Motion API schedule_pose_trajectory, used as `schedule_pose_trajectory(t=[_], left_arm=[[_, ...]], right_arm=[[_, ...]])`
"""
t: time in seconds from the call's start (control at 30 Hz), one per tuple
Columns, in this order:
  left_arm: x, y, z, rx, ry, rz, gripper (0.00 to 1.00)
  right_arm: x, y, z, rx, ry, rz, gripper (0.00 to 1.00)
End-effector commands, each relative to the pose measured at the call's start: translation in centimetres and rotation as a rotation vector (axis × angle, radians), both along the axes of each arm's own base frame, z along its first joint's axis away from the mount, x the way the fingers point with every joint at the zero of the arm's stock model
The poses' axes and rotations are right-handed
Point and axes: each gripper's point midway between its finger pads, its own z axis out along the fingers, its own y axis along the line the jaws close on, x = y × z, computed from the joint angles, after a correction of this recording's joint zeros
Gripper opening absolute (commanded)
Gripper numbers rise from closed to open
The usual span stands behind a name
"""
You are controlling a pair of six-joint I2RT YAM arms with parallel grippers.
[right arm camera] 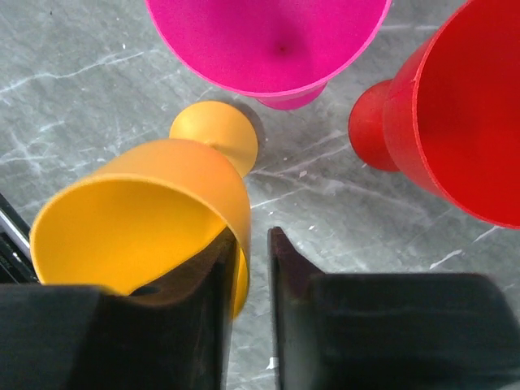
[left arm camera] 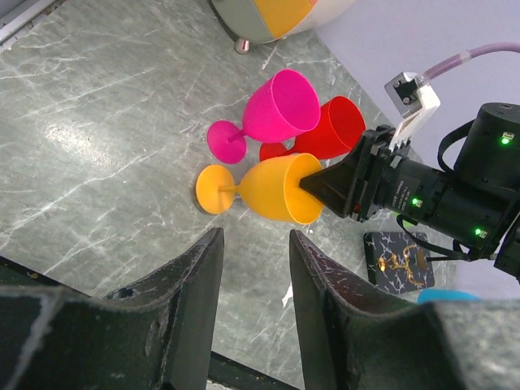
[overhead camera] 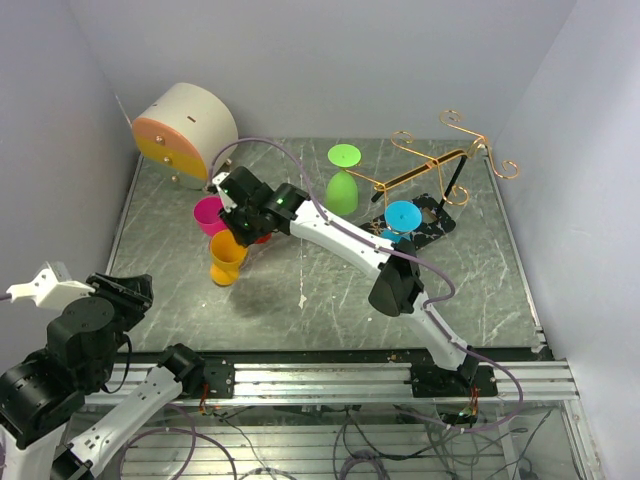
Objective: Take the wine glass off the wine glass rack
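Top view: my right gripper (overhead camera: 233, 232) opens around the rim of the orange wine glass (overhead camera: 226, 262), well apart from the wine glass rack (overhead camera: 432, 168). Left wrist: my left gripper (left arm camera: 256, 237) stands part open, holding nothing. Right wrist: fingers (right arm camera: 187, 341) stand apart around the orange wall, with the pink glass (right arm camera: 268, 41) and red glass (right arm camera: 455, 106) beside
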Motion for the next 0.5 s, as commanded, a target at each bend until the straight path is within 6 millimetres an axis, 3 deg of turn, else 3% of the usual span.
schedule_pose_trajectory(t=[0.0,0.1,0.2,0.47], left_arm=[[0.2,-0.2,0.2,-0.025,-0.023,0.002,0.49],[0.3,-0.3,0.2,-0.027,-0.022,0.001,0.48],[0.3,-0.4,0.1,-0.03,-0.023,-0.001,0.48],[0.7,-0.9,0.2,-0.038,-0.025,-0.011,0.48]], right_arm=[[0.1,0.4,2.1,0.055,-0.023,0.0,0.48],[0.1,0.2,3.4,0.074,-0.04,-0.009,0.56],[0.2,-0.2,5.8,0.107,-0.071,-0.024,0.57],[-1.3,-2.0,15.3,0.27,-0.15,-0.008,0.57]])
